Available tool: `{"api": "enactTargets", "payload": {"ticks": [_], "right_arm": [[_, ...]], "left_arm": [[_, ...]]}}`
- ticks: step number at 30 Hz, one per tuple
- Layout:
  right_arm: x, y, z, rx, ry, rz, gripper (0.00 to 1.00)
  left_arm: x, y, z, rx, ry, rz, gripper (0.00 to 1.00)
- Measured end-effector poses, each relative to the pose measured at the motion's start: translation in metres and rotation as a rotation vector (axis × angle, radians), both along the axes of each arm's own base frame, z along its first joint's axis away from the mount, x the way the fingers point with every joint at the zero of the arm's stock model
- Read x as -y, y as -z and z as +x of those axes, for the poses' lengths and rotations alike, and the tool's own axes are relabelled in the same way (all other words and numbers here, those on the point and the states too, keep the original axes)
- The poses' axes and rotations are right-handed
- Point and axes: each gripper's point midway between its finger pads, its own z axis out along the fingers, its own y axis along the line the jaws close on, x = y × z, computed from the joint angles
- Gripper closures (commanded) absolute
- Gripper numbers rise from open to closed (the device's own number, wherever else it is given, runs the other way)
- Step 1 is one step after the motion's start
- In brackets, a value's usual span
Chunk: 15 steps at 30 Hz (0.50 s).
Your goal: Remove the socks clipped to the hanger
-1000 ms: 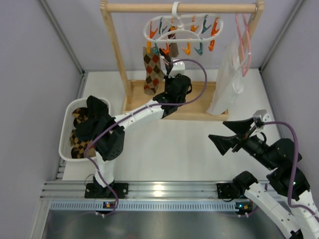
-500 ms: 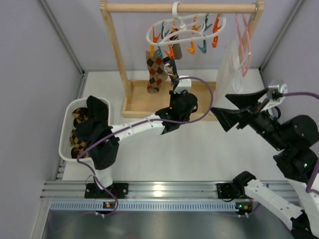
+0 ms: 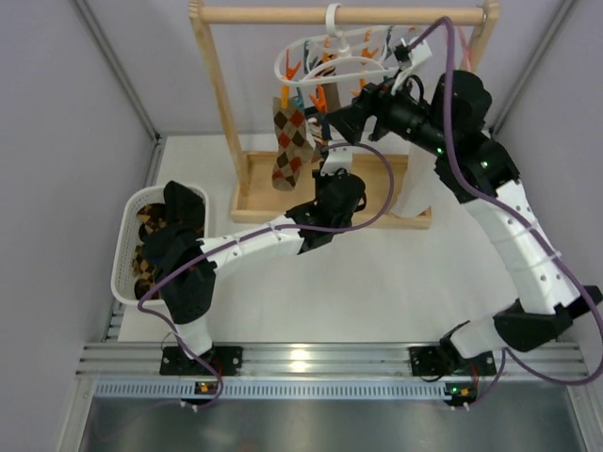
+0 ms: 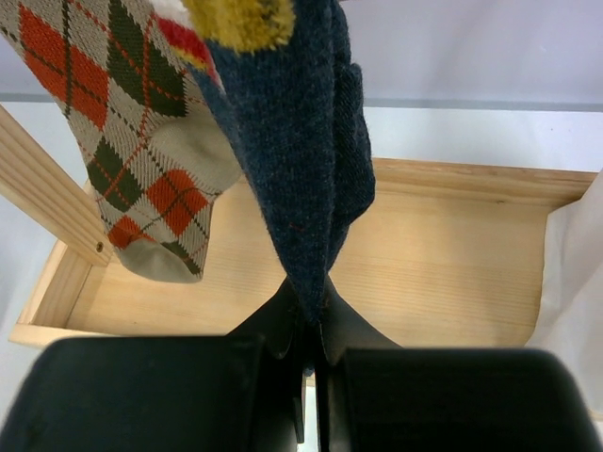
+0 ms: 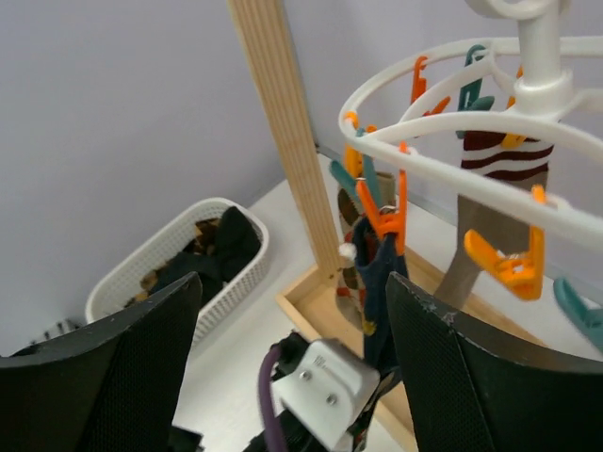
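Plainly, the navy sock (image 4: 316,151) is the one being worked on. It hangs from the hanger (image 3: 283,64), and its lower end is pinched flat between the pressed-together fingers of the left gripper (image 4: 309,315). That low grip looks meant to keep the fabric taut and steady, so the sock can come away once its clothespin lets go.

Just beside it on the left hangs an argyle sock (image 4: 122,113), loose and not held. A third sock with a striped cuff (image 5: 490,155) hangs further round the ring. That makes three socks visibly clipped to the hanger; whether a fourth hides behind them cannot be told.

The right gripper (image 5: 292,276) is raised close to the ring with its fingers spread wide and nothing between them. An orange clothespin (image 5: 384,215), which appears to be the one holding the navy sock, sits straight ahead in the gap. The likely aim is for this gripper to squeeze the pin or steady the ring while the left one pulls down.

The ring carries orange and teal pins, most of them empty. Their exact number is hard to fix because the arm covers part of them.

The hanger hooks over the top bar of one wooden rack (image 3: 219,94), and a white garment (image 4: 577,273) hangs at its right end. One white basket (image 3: 127,235) sits to the left on the table and holds dark and argyle socks heaped too closely to count.
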Motion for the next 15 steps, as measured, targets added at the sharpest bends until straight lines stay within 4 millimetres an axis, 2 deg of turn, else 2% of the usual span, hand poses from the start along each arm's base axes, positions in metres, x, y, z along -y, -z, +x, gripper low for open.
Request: {"api": "enactTargets", "payload": {"ticks": [7,10,15], "right_arm": [[-0.025,0.002,0.06,0.036,0.059,-0.087,0.31],[-0.033,0.015,0.076,0.032,0.068,-0.122,0.33],[-0.045,0.039,0.089,0.009,0.07,-0.174,0.36]], "left_arm": [[0.002,0.001,0.0,-0.002,0.007,-0.01,1.0],[0.002,0.002,0.0,-0.004,0.008,-0.018,1.0],[0.002,0.003,-0.001,-0.005,0.009,-0.024,1.0]]}}
